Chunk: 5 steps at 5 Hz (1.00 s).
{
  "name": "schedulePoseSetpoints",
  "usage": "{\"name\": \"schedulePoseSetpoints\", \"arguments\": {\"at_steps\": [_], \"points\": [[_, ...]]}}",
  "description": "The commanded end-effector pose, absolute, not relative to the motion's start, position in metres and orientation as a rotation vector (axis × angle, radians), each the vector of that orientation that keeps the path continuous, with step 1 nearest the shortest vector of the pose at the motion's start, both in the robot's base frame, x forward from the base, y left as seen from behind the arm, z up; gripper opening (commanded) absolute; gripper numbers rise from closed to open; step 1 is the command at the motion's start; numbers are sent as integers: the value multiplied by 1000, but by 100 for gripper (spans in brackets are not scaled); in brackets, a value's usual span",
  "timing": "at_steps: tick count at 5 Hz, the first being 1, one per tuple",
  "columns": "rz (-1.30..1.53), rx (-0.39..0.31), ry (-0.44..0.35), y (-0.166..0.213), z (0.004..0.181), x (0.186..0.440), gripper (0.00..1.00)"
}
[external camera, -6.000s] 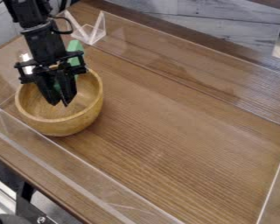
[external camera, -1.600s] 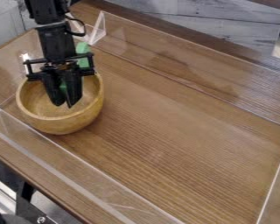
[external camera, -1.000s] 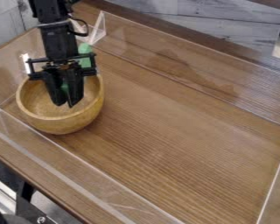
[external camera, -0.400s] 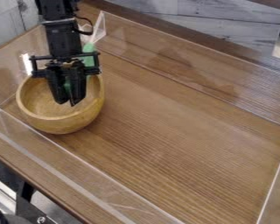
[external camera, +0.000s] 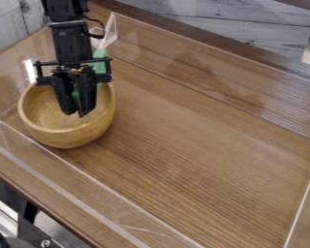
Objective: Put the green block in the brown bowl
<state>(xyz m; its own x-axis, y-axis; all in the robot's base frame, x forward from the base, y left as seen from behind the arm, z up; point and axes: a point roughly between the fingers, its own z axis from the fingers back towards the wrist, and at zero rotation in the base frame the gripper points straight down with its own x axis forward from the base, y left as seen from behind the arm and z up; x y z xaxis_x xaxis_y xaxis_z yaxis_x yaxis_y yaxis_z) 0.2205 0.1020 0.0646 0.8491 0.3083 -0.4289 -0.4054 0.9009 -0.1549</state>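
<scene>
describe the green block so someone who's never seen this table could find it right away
Start at the brown bowl, the round wooden one near the left end of the wooden table. The black gripper reaches down into it, and the green block is the narrow bar standing nearly upright between its fingers. It is the only bright green thing among brown wood and black metal.

We count one brown bowl (external camera: pixel 67 124) on the wooden surface (external camera: pixel 197 126), and it is the only bowl we see. There is one robot arm (external camera: pixel 67 34), ending in one claw (external camera: pixel 75 105) with two dark fingers (external camera: pixel 65 97). We find one green block (external camera: pixel 77 95), a narrow green strip showing between those fingers. We also count one clear, low wall (external camera: pixel 184 58) running round the surface.
</scene>
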Motion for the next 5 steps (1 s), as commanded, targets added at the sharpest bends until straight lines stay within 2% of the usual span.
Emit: {"name": "schedulePoseSetpoints", "arguments": {"at_steps": [1,5], "points": [[363,-221,366,105,76,230,0],[341,-220,393,100,76,231,0]]}}
